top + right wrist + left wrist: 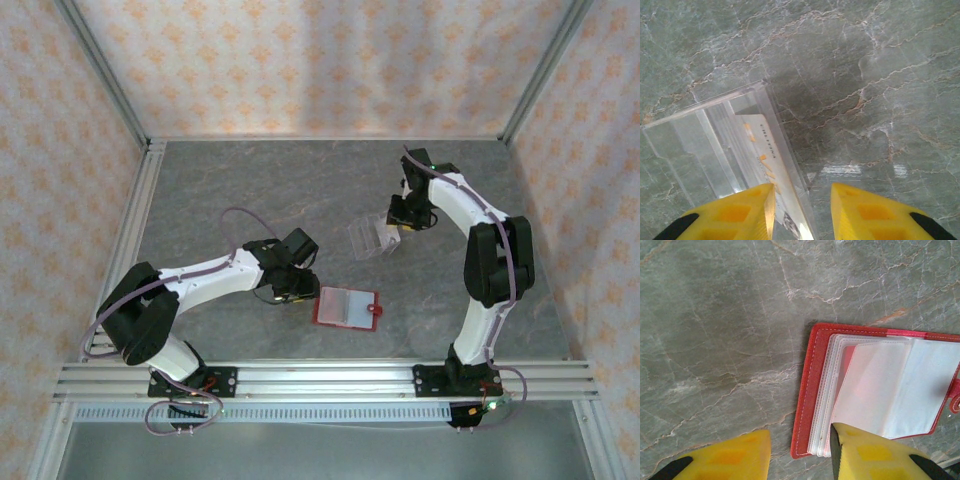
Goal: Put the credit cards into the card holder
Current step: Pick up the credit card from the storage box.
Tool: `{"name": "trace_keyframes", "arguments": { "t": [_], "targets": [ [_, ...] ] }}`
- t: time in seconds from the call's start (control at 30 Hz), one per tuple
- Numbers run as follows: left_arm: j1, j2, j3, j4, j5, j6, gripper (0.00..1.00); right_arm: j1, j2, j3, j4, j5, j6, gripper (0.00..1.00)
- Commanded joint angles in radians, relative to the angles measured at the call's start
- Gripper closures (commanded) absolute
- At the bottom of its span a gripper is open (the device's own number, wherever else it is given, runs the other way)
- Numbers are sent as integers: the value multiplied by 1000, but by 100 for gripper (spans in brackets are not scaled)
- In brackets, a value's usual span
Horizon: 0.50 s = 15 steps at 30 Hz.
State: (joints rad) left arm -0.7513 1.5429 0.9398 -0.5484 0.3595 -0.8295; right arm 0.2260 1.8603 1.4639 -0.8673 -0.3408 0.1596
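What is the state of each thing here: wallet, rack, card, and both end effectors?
Wallet: open, lying flat.
Clear rack: holds a card.
Card: in rack, not in wallet.
Left end effector: open, over wallet's edge.
Right end effector: open, at rack.

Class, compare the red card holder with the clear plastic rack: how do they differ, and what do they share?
The card holder is opaque red; the rack is clear. The card holder lies flat and open, while the rack has upright walls. A card sits in the rack; the card holder's sleeves look empty. Both rest on the grey table.
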Motion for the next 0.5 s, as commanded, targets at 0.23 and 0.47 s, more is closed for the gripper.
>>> {"name": "trace_keyframes", "arguments": {
  "t": [0.23,0.47],
  "targets": [
    [-5,-4,-14,5,-10,-11,63,44,43,49,-38,10,-20,64],
    [-5,0,-13,7,-9,-10,63,45,51,45,-48,52,-28,65]
  ]
}}
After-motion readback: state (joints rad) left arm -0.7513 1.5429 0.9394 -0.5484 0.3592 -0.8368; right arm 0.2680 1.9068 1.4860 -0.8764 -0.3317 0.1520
